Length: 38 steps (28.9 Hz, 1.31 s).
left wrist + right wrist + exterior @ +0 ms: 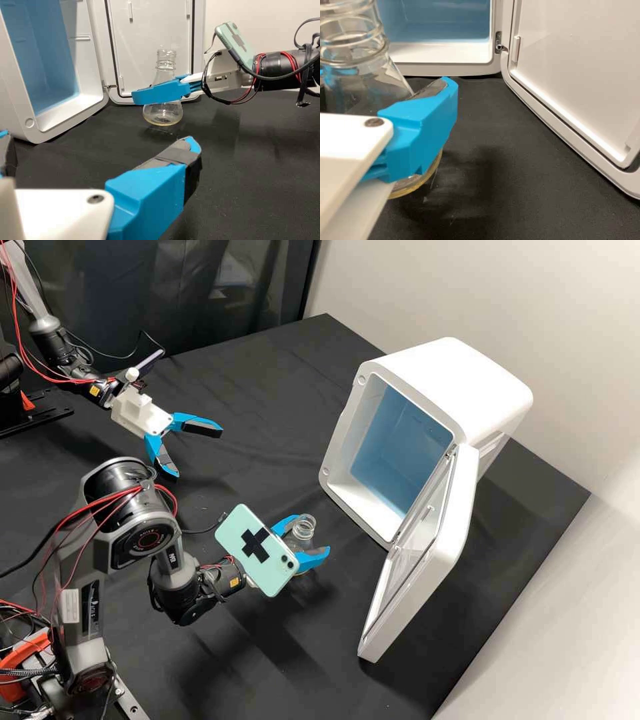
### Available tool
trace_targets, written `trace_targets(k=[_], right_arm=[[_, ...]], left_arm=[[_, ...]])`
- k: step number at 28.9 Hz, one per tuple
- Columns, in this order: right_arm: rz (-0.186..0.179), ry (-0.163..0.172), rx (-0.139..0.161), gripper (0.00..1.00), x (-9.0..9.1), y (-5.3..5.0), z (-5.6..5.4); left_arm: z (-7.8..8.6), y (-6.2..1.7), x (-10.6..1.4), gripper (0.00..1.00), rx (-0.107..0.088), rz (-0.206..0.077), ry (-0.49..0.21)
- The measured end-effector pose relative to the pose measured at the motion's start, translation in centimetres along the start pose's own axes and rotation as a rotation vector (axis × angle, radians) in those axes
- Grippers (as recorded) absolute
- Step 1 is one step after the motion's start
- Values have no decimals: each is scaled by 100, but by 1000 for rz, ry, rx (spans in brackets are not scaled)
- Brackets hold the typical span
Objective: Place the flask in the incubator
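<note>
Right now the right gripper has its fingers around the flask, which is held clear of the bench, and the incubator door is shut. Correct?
Not quite: the incubator door is open, swung wide with the blue interior exposed, as the high view shows. The rest holds: the right gripper has its fingers around the flask, which is held clear of the bench.

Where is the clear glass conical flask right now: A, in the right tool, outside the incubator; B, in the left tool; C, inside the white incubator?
A: the right tool grips the clear glass conical flask in front of the open white incubator.
</note>
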Motion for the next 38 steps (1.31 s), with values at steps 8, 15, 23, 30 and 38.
trace_targets(k=[8,15,23,30,38], right_arm=[[-5,36,-11,0,72,-23,-87],[45,59,-6,0,243,72,-193],[85,42,1,0,493,209,-332],[126,42,-14,0,759,292,-556],[108,4,-47,0,1079,259,-735]], left_arm=[[0,0,0,100,-8,0,0],[0,0,0,100,-8,0,0],[0,0,0,100,-8,0,0],[0,0,0,100,-8,0,0],[0,0,0,100,-8,0,0]])
